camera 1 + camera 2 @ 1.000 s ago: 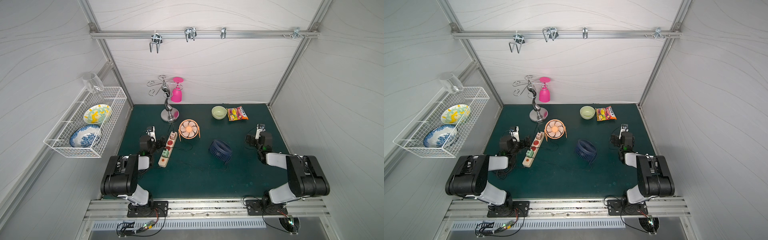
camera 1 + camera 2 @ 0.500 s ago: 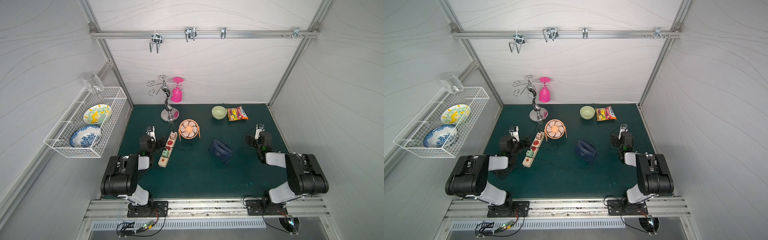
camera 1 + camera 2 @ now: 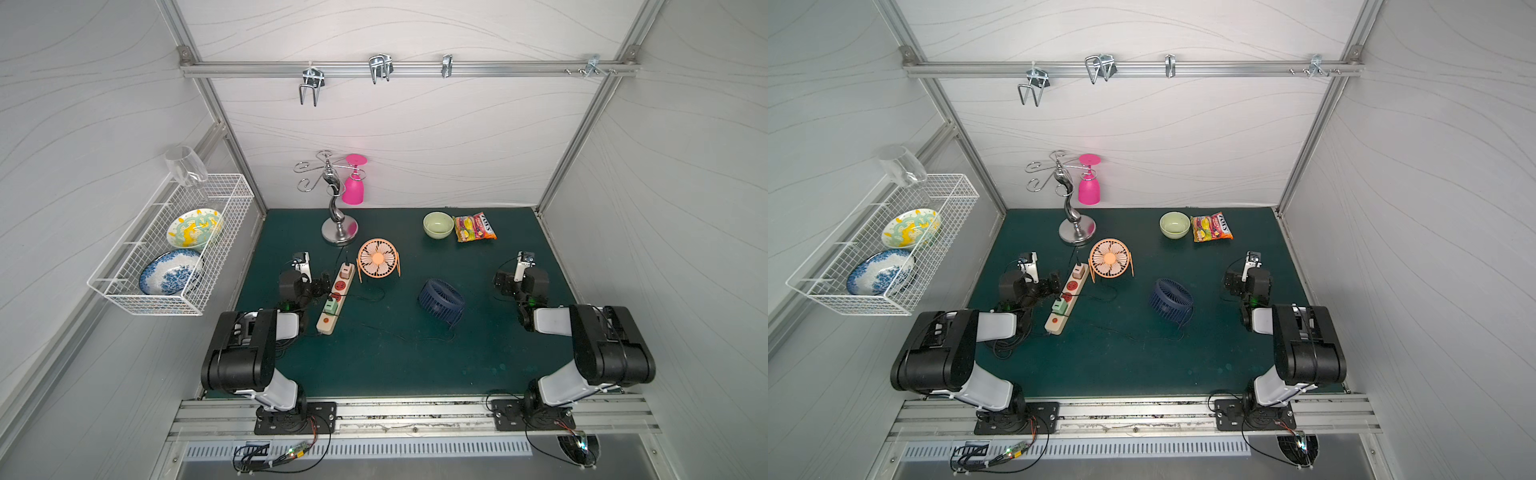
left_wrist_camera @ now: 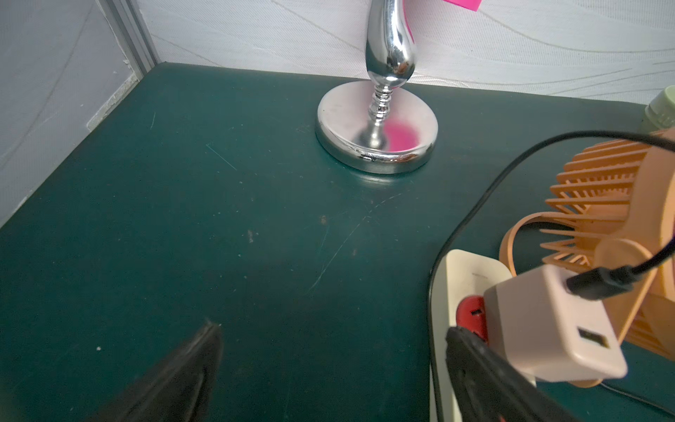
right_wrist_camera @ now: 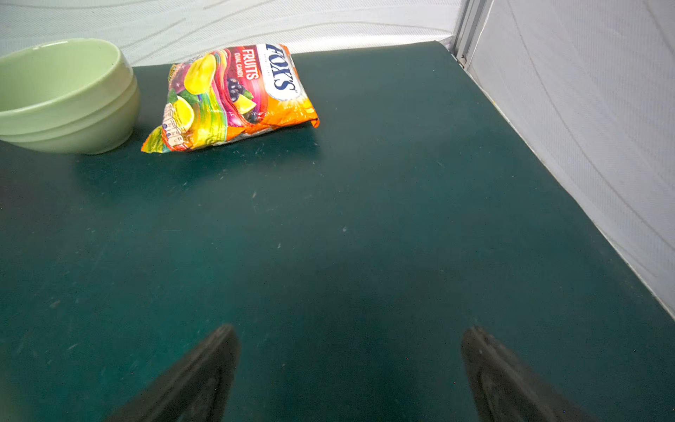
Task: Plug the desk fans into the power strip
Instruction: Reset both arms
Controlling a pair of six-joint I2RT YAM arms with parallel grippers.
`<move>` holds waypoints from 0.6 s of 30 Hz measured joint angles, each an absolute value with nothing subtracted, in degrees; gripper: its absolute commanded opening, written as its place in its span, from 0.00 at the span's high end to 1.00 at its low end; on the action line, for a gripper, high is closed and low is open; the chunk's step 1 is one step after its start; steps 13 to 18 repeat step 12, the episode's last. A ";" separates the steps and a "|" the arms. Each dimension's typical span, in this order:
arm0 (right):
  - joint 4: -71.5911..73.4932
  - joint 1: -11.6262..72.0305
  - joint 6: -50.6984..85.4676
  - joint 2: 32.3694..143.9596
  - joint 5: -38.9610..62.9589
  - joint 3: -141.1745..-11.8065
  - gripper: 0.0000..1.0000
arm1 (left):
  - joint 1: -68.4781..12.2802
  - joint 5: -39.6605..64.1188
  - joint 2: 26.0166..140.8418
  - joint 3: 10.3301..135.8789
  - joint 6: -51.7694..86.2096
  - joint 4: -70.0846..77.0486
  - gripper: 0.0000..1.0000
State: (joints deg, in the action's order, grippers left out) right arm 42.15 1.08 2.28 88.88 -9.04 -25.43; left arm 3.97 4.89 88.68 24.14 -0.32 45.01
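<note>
Your power strip (image 3: 336,298) lies flat on the green mat (image 3: 395,357), left of centre. Its long axis slants from the switch end nearer the robot's bases up to the far end just beside the orange fan (image 3: 378,258) — a pink adapter (image 4: 548,329) sits in that far socket. The left arm is folded low. Your left gripper (image 4: 332,330) is spread wide and holds nothing, with one finger (image 4: 475,365) against the strip's edge. The right arm is folded the same way, well apart — your right gripper (image 5: 350,329) gapes over bare mat.
</note>
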 measured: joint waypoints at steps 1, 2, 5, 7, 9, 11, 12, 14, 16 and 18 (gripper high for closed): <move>42.22 1.08 2.31 88.88 -8.97 -25.43 0.01 | 3.97 4.89 88.68 24.12 -0.32 45.01 0.00; 42.37 1.08 2.33 88.88 -8.91 -25.43 0.01 | 3.97 4.89 88.68 24.12 -0.32 45.04 0.00; 42.68 1.08 2.59 88.88 -8.86 -25.43 0.01 | 3.97 4.89 88.68 24.10 -0.32 45.04 0.00; 42.85 1.08 2.63 88.88 -8.84 -25.43 0.01 | 3.97 4.89 88.68 24.08 -0.32 45.06 0.00; 42.96 1.08 2.66 88.88 -8.82 -25.43 0.01 | 3.97 4.89 88.68 24.05 -0.32 45.04 0.00; 43.03 1.08 2.70 88.88 -8.82 -25.43 0.01 | 3.97 4.89 88.68 24.05 -0.32 45.06 0.00; 43.05 1.08 2.74 88.88 -8.80 -25.43 0.01 | 3.95 4.89 88.68 24.05 -0.32 45.06 0.00; 43.05 1.08 2.74 88.88 -8.80 -25.43 0.01 | 3.95 4.89 88.68 24.05 -0.32 45.06 0.00; 43.05 1.08 2.74 88.88 -8.80 -25.43 0.01 | 3.95 4.89 88.68 24.05 -0.32 45.06 0.00; 43.05 1.08 2.74 88.88 -8.80 -25.43 0.01 | 3.95 4.89 88.68 24.05 -0.32 45.06 0.00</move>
